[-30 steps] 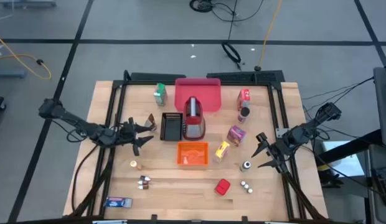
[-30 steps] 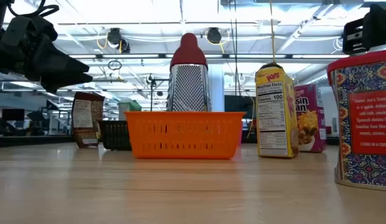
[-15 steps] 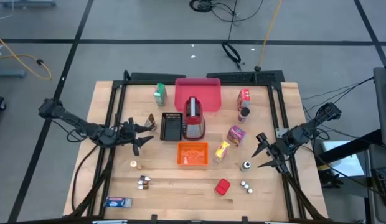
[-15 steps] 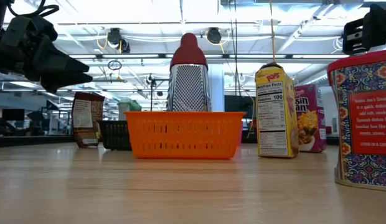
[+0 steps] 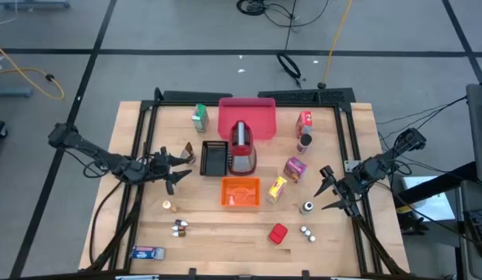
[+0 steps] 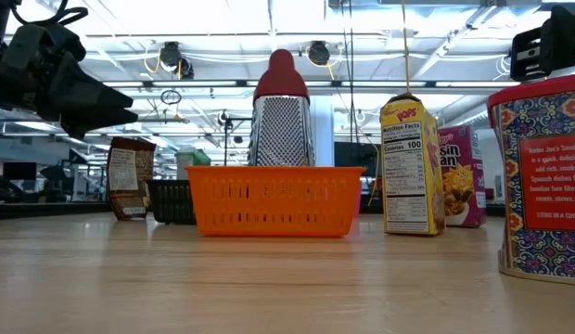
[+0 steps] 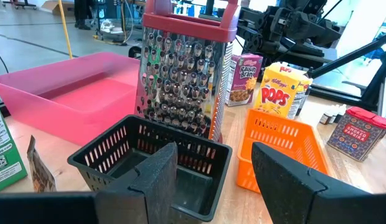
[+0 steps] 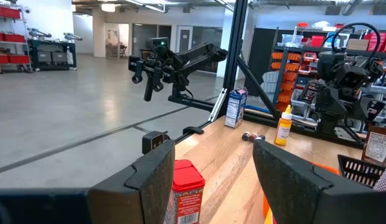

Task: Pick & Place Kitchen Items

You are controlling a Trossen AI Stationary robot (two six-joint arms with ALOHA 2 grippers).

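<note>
My left gripper (image 5: 176, 166) is open and empty over the table's left half, just left of the black basket (image 5: 214, 158); in the left wrist view (image 7: 215, 186) the basket (image 7: 149, 158) stands right ahead of its fingers. My right gripper (image 5: 328, 191) is open and empty near the right edge, beside a small shaker (image 5: 307, 207). Goods stand scattered on the table: a green carton (image 5: 199, 117), a red carton (image 5: 305, 120), a dark bottle (image 5: 305, 142), a purple carton (image 5: 295, 168), a yellow packet (image 5: 277, 187), a red box (image 5: 277, 233), tiny shakers (image 5: 307, 232) and a blue carton (image 5: 147, 253).
A red-and-silver grater (image 5: 242, 149) stands at the near rim of the pink tray (image 5: 246, 115). An orange basket (image 5: 240, 192) sits in front of it. A brown packet (image 5: 189, 148) stands near my left gripper. Small bottles (image 5: 179, 227) stand at the near left.
</note>
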